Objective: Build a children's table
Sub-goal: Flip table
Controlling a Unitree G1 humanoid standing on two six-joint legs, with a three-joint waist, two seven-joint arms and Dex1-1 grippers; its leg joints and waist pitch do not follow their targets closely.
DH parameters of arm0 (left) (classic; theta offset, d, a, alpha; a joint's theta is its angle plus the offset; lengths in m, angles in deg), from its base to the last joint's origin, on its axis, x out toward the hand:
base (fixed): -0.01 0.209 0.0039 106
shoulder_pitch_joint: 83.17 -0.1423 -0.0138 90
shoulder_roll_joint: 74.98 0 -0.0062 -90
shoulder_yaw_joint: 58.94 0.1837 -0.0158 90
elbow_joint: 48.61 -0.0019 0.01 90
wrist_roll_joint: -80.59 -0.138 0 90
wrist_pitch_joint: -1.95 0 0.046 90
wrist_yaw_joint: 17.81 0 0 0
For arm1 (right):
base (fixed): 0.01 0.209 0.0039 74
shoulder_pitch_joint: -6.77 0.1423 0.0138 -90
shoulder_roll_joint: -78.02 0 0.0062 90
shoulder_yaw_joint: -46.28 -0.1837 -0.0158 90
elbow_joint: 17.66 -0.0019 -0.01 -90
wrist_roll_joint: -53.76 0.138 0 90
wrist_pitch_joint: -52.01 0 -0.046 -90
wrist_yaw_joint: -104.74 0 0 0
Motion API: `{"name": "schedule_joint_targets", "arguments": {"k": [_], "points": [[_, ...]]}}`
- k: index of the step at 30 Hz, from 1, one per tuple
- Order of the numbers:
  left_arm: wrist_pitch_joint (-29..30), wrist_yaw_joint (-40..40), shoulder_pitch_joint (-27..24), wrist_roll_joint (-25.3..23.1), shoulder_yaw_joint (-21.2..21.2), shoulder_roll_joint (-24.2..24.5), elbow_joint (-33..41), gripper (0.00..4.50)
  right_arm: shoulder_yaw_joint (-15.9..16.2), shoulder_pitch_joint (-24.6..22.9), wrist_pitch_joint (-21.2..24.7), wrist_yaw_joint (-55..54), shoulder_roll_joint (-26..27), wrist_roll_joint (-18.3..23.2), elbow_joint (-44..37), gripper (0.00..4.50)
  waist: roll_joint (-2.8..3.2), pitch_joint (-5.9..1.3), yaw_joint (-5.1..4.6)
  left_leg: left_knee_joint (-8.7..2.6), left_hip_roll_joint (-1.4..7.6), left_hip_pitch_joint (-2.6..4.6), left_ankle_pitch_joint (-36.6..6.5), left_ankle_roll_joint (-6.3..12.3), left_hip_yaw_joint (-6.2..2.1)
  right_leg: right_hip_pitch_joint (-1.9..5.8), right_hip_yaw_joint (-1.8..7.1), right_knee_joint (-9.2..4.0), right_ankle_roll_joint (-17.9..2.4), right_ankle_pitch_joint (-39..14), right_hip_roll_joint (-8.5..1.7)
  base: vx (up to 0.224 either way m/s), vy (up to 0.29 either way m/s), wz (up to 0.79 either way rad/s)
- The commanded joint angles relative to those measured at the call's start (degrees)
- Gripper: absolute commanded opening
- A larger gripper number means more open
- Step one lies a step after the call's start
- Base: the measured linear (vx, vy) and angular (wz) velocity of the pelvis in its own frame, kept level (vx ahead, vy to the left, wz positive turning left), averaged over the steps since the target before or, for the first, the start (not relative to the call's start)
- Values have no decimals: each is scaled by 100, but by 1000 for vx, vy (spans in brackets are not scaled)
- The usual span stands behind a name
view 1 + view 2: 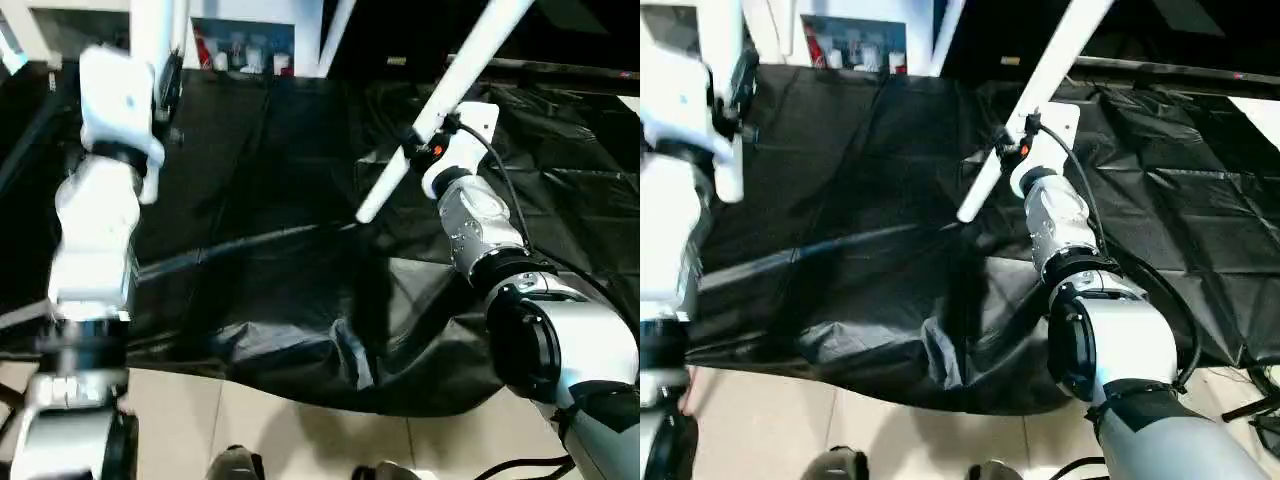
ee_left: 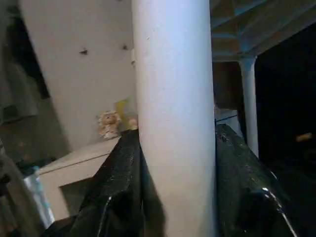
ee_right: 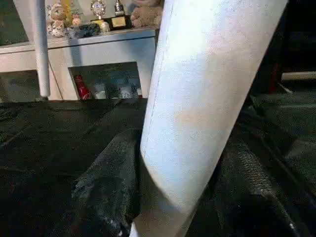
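Left eye view has the black sheet [image 1: 270,270] spread over the work area, so I'll place everything off that. Over the sheet's far-left part, the left gripper [image 2: 173,217] is clamped around a white leg [image 1: 152,25] that stands about upright, long axis vertical, running out the top. Over the sheet's right part, the right gripper [image 3: 173,197] is clenched on the second leg [image 1: 440,110], which slants: low end pointing down-left toward the sheet's middle, upper end rising away to the right. Progress-wise I'd call it late: two legs in hand, both socketed, and the tabletop's underside I can spot in the left wrist view.
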Motion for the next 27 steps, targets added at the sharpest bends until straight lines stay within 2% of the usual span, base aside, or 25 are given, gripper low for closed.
{"name": "schedule_joint_targets", "arguments": {"k": [1,3,4,5,7,12,14,18,19,27], "points": [[-824,374,3,-696,194,96,490,165,138,313,-689,93,25,-224,-305,169,88,-733,81,-154,140,314,1356,985,-28,428,167,-35,-1765,2146,-231,0,0,0],[-1061,591,-63,-829,175,118,501,165,147,323,-812,88,36,-255,-312,168,51,-747,80,-136,128,286,1497,1044,-33,456,169,-13,-1741,2358,-239,0,0,0],[-1217,728,-128,-879,141,106,514,165,160,325,-928,79,45,-277,-328,168,43,-771,81,-111,114,273,1722,1080,-43,459,163,25,-1737,2607,-221,0,0,0],[-1266,770,-165,-875,131,91,497,165,176,325,-1001,70,44,-300,-334,168,32,-796,89,-83,98,270,1974,1117,-40,448,157,64,-1739,2877,-195,0,0,0],[-1347,870,-226,-878,95,55,476,165,224,320,-1127,38,40,-366,-348,168,39,-795,94,-53,83,256,2202,1167,-34,423,147,91,-1745,3104,-158,0,0,0],[-1487,973,-291,-747,64,-21,256,165,338,312,-1449,-156,9,-563,-377,168,35,-771,67,-67,97,241,1951,1123,-19,425,158,64,-1714,2855,-180,0,0,0],[-1642,1063,-220,-789,166,9,85,165,394,325,-1657,-412,-36,-708,-382,168,47,-764,57,-67,112,258,1890,1096,-17,407,162,55,-1696,2749,-176,0,0,0],[-1753,1083,-89,-834,266,10,-100,165,410,355,-1750,-630,-81,-785,-384,168,39,-763,67,-71,113,275,1827,1072,-12,404,171,55,-1680,2730,-168,0,0,0],[-1884,1110,86,-889,372,-13,-396,165,424,397,-1790,-852,-138,-869,-372,168,18,-762,82,-66,104,290,1894,1058,-7,394,172,54,-1655,2751,-150,0,0,0],[-2178,1108,756,-817,531,-95,-1323,165,520,554,-1760,-1096,-146,-1044,-293,168,27,-758,189,-65,103,305,1752,906,5,385,184,60,-1547,2681,-163,0,0,0]]}}
